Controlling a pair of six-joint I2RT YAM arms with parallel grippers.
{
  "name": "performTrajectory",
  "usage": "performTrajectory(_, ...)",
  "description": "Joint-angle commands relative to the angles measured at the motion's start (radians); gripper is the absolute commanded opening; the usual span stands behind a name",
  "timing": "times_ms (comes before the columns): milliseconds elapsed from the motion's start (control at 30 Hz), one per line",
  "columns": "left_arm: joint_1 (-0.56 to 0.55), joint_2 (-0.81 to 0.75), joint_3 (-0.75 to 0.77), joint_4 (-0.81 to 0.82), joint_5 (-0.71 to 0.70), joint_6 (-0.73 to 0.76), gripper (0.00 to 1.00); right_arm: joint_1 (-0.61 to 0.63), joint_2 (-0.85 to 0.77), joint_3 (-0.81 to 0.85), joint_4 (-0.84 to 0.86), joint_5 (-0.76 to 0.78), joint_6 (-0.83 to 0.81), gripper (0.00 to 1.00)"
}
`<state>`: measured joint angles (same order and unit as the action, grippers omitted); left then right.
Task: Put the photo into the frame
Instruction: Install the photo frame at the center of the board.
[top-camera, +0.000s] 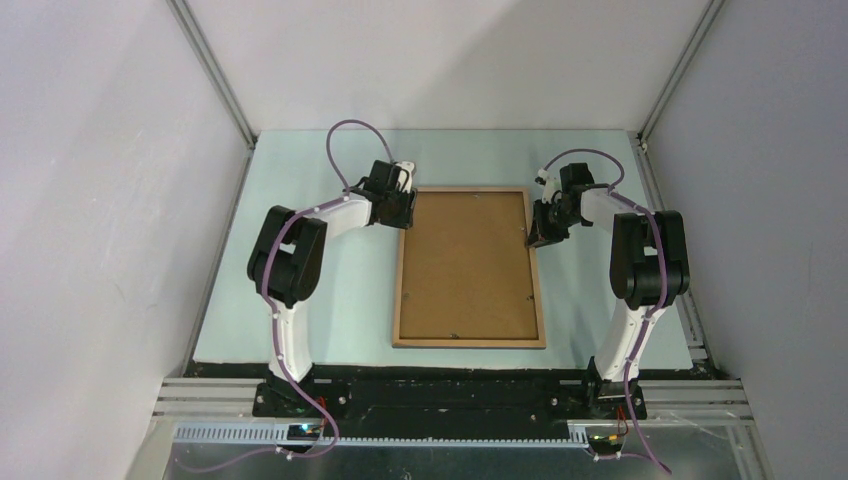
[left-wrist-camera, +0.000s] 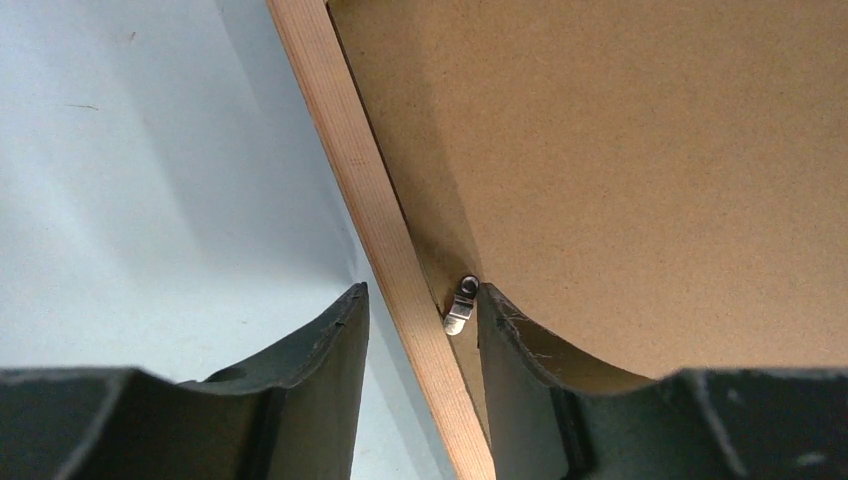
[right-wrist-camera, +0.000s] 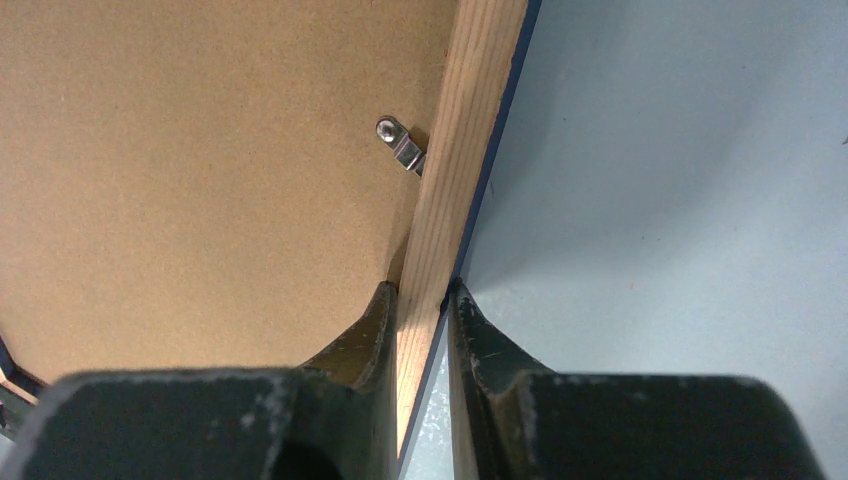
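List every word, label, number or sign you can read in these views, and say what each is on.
None can be read. The frame, its brown backing board, the metal clip, the table, the left arm and the right arm show no lettering.

Both arms reach forward from their bases with elbows raised and forearms angled inward toward each other. The left gripper (left-wrist-camera: 420, 300) points down with its fingers spread, one on either side of the left rail of the frame (left-wrist-camera: 360, 200), clamping nothing. The right gripper (right-wrist-camera: 422, 295) is pinched tight on the right rail, a finger pressing each face.
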<state>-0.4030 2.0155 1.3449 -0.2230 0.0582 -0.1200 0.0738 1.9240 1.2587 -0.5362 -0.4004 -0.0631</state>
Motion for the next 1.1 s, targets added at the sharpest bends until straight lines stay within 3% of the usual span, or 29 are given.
performTrajectory(0, -0.001, -0.034, 0.02, -0.053, -0.011, 0.041, 0.48, 0.004, -0.003, -0.025, -0.067, -0.032, -0.05, 0.0)
performTrajectory(467, -0.001, -0.062, -0.001, -0.057, 0.044, 0.041, 0.49, 0.004, -0.003, -0.026, -0.067, -0.034, -0.05, 0.0)
performTrajectory(1067, -0.001, 0.014, 0.068, -0.058, 0.001, 0.059, 0.38, 0.001, -0.002, -0.027, -0.071, -0.04, -0.05, 0.0)
